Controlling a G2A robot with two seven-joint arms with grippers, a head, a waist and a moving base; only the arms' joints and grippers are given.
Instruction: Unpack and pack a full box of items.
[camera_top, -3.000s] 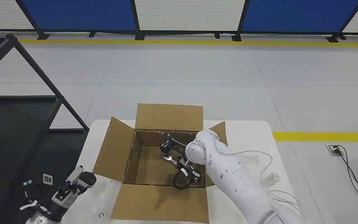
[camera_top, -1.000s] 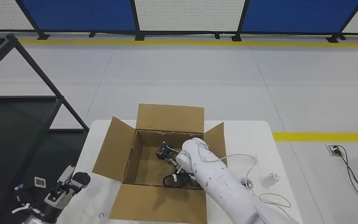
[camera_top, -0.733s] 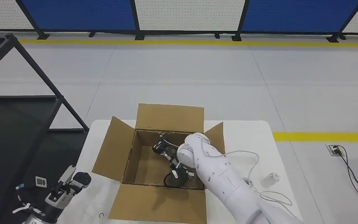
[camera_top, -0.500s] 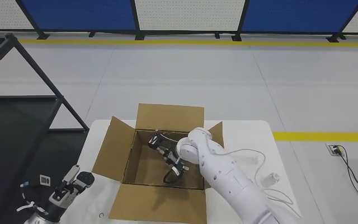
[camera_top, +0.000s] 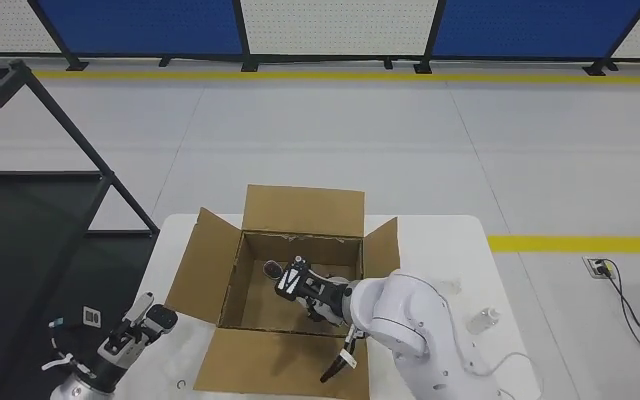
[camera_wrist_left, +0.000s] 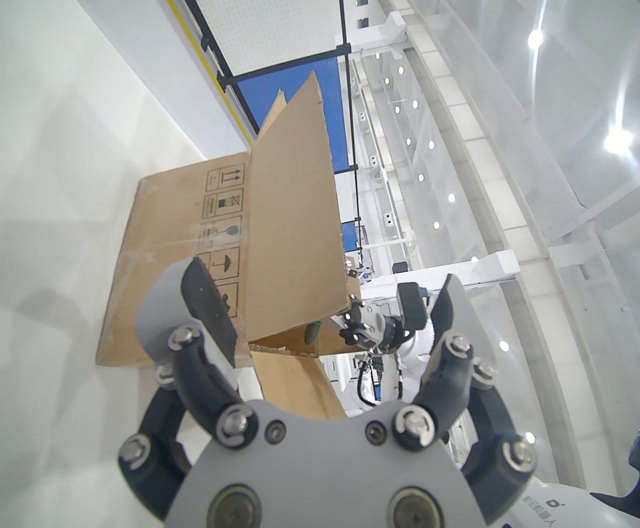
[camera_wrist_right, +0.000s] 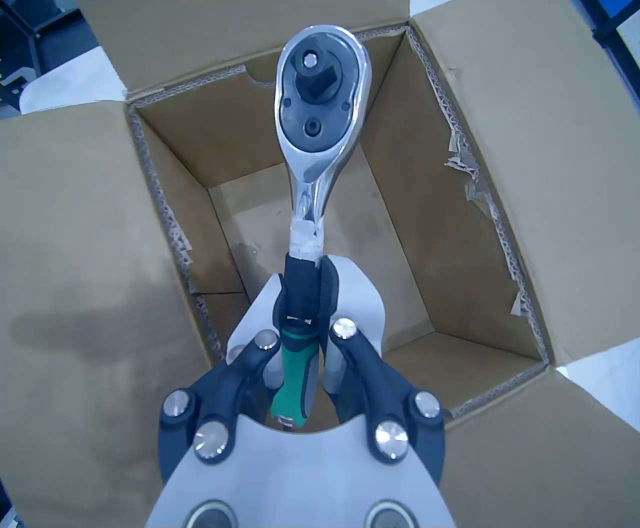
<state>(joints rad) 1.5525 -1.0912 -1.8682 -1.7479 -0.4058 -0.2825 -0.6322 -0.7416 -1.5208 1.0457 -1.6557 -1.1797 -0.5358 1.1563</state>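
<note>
Over box | R gripper clamps ratchet by handle | L gripper agape beside box

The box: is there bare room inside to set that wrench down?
Yes. Inside the box, the floor looks bare between all four walls, below the wrench held by the right gripper. Outside, the table is bare between the box's left flap and the left gripper. Right of the box a small bottle takes up some room.

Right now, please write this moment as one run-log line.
right claw: shut on ratchet wrench, over open box | left claw: open, empty, apart from box
</note>
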